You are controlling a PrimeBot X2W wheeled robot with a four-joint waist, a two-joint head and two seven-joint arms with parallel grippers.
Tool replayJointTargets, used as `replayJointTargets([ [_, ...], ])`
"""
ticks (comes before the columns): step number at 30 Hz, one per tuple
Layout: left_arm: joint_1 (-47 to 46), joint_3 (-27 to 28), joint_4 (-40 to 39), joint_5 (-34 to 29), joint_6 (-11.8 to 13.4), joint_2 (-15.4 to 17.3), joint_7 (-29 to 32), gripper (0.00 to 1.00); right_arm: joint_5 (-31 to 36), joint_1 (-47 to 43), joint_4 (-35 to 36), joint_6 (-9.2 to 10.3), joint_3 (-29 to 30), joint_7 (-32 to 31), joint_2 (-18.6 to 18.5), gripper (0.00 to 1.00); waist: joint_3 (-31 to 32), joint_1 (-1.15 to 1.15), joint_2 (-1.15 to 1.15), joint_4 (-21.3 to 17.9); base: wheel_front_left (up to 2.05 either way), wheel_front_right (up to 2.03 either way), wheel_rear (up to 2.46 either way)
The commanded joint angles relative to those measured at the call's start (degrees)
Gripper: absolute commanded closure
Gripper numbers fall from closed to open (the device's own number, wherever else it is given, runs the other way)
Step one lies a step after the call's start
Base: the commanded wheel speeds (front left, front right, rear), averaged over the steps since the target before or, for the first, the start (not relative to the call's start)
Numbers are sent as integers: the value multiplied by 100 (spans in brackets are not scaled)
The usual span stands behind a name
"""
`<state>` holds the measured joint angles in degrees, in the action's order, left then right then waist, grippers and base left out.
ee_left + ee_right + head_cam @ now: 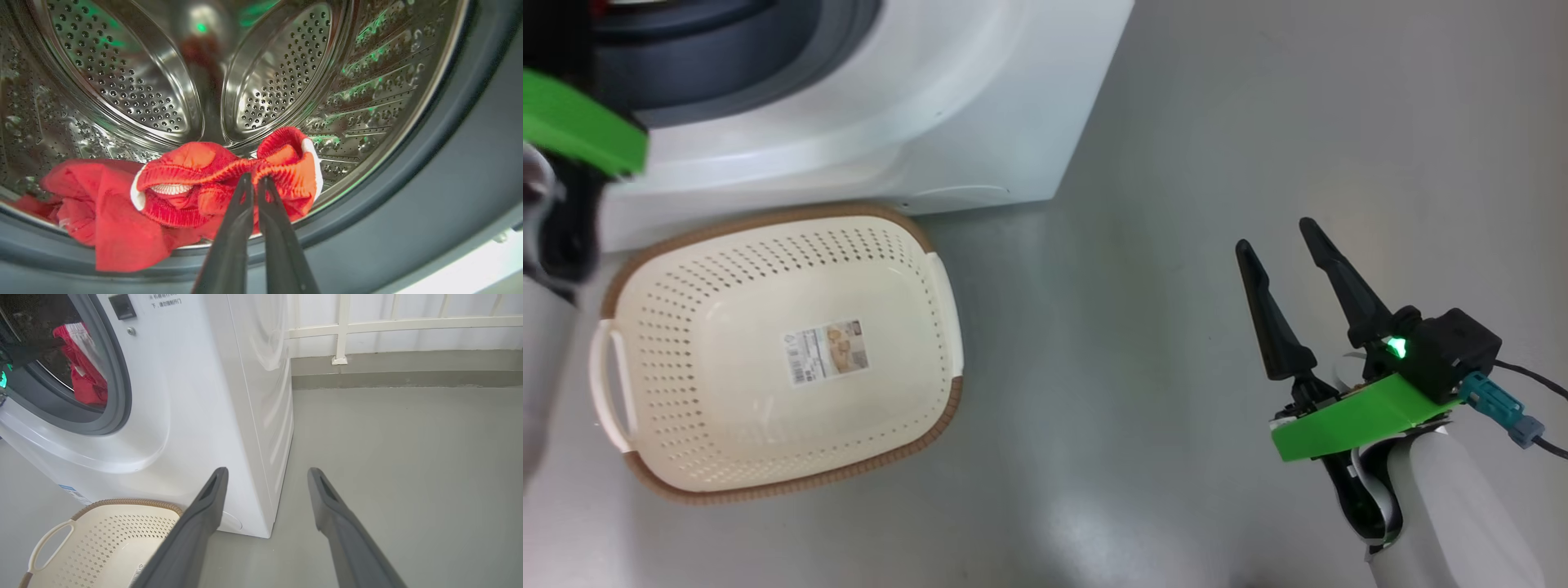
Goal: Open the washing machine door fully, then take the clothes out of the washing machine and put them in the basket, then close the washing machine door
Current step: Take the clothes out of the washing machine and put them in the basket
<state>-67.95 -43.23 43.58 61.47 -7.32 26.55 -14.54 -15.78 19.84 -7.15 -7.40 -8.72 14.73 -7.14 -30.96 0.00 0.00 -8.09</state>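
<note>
The left wrist view is looking straight into the steel drum (122, 81). There the left end effector (255, 176) is pressing its two fingers together on a bunched, ribbed band of the red clothes (184, 183). The clothes are lying at the drum's front lip, with one loose fold hanging over the grey rubber ring (449, 183).

The head view is showing the basket (727, 269) sitting on the floor (1176, 163) just in front of the white washing machine (915, 106). The sticker (827, 351) on its bottom is lying in plain sight. On the robot's right, the right end effector (1274, 233) is hanging over bare floor, well apart from the basket. Its fingers are spread wide and gripping nothing.

The right wrist view is taking in the machine's side panel and the red fabric showing through the round opening. It is also catching the room behind. The floor is reading as smooth, slightly glossy grey. A low kerb (408, 375) is running along its far edge, and a white railing (343, 326) is standing on it.
</note>
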Motion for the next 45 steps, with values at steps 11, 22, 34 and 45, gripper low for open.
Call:
replayJointTargets([
  [11,1877,2386,-1793,-1611,-17,-357,-45,100,-5,-449,132,-9,83,27,-153,0,571,0,0,402,0,0,0],
  [22,3339,3577,-3470,-2200,-17,-739,-45,100,-52,-673,149,-9,154,27,-227,0,919,0,0,526,0,0,0],
  [34,4447,4358,-5079,-2461,-17,-993,-46,100,-89,-816,196,-9,249,27,-294,0,1076,0,0,588,0,0,0],
  [45,5206,4268,-5366,-2621,-17,-1161,-46,100,-82,-761,221,-9,212,27,-302,0,976,0,0,586,0,0,0],
])
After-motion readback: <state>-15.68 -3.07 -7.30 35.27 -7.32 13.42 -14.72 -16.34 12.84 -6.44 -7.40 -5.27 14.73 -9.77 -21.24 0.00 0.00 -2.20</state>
